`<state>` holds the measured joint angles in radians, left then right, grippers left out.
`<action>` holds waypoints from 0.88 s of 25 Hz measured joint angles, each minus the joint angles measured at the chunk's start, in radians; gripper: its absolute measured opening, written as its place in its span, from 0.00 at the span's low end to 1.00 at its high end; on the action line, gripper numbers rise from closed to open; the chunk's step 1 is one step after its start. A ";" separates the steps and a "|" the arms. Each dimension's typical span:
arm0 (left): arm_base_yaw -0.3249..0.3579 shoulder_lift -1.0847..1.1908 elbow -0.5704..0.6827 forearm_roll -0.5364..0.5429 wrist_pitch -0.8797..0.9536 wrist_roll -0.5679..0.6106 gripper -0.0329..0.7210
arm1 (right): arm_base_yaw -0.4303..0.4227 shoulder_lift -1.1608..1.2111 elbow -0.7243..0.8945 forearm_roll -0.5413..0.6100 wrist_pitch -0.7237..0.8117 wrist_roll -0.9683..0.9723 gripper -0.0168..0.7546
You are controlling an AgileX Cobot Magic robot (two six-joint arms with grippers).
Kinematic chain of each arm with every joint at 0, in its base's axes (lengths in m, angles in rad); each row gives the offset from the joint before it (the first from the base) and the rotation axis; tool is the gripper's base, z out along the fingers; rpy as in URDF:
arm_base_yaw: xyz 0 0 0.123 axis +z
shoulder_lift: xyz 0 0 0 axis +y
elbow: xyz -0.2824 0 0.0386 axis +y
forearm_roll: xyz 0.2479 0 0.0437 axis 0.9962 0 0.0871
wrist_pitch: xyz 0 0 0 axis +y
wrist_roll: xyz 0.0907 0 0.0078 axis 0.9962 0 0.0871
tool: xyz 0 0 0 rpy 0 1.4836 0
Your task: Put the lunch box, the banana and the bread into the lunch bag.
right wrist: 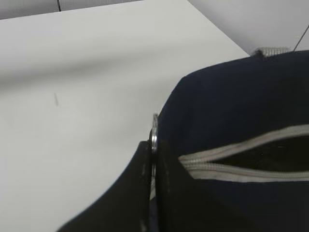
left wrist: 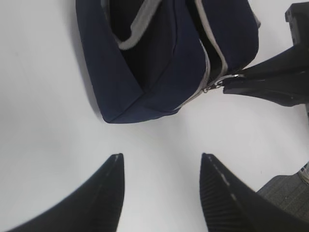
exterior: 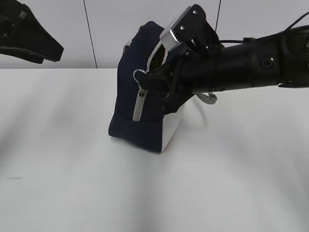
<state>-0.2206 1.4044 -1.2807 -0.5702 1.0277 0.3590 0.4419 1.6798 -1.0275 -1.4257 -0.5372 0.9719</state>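
Pinching the ring pull [right wrist: 154,131] with the right gripper [right wrist: 154,159], jaws fully closed on it. The lunch bag [exterior: 145,96] sits mid-worktop [exterior: 72,169], leaning, with the grey zipper [right wrist: 241,157] partly open near the pull (dark gap visible in the right wrist view). Left gripper [left wrist: 161,193] hovers high up, off to the left of the bag, jaws about half open, holding nothing. Lunch box, banana and bread are not in any view.

My read: still opening the bag, nothing loaded yet. To do it well I'd pull along the zipper line, not away from the fabric, or the bag will tip or drag. I'd bring the left jaws in to pin the near corner [left wrist: 118,113] of the bag as a counter-hold. Go slow; the ring grip is thin and could slip out.
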 joint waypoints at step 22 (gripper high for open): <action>0.000 0.184 0.202 -0.618 -0.244 0.761 0.52 | -0.014 0.000 -0.193 -0.304 -0.064 0.361 0.03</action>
<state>-0.2206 1.5882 -1.0784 -1.1885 0.7833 1.1203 0.4277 1.6795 -1.2202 -1.7300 -0.6010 1.3324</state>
